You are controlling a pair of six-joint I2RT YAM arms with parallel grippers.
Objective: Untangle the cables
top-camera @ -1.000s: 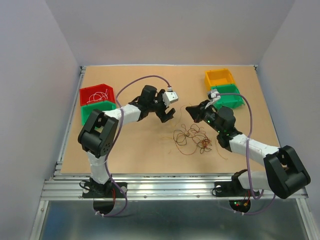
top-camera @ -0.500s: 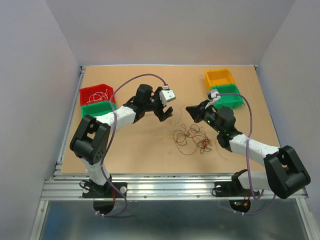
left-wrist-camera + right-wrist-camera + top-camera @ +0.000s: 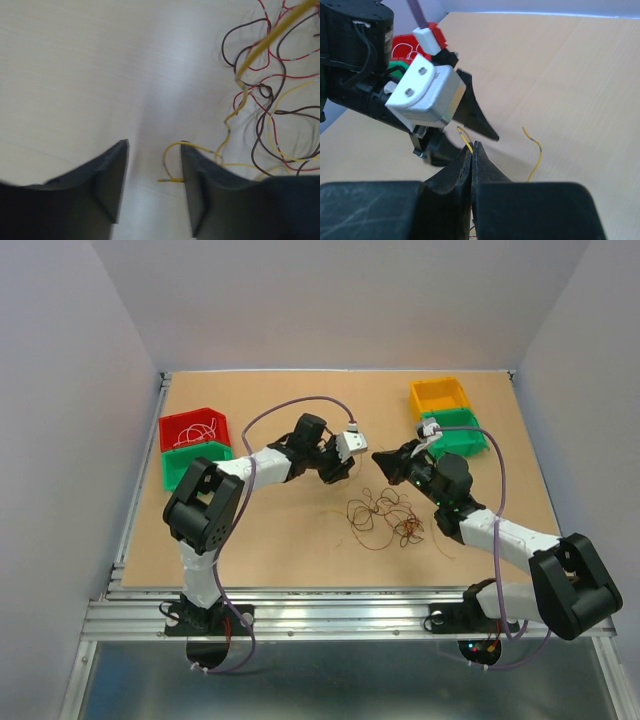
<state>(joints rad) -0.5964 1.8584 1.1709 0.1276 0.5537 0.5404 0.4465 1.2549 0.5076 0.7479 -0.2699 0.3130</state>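
Observation:
The cables (image 3: pixel 385 517) lie as a loose tangle of thin yellow, red and brown wires on the tan board between the arms. My right gripper (image 3: pixel 472 144) is shut on a yellow cable (image 3: pixel 464 135), whose short end sticks up past its tips. The other way, that cable runs taut and lifted back to the tangle (image 3: pixel 272 105). My left gripper (image 3: pixel 152 150) hangs low over the board just left of the tangle, open. A curled yellow wire end (image 3: pixel 170 162) lies between its fingers, close to the right finger (image 3: pixel 197 192). In the top view, the left gripper (image 3: pixel 336 472) faces the right gripper (image 3: pixel 380 459).
At the back left stands a red bin (image 3: pixel 193 428) holding a few wires, with a green bin (image 3: pixel 196 464) in front of it. An orange bin (image 3: pixel 440 395) and a green bin (image 3: pixel 460 433) stand at the back right. Another loose yellow wire end (image 3: pixel 534 150) rises nearby.
My left arm has swung right and down toward the tangle, and its jaws have narrowed. The right arm has held still with the yellow cable in its grip.

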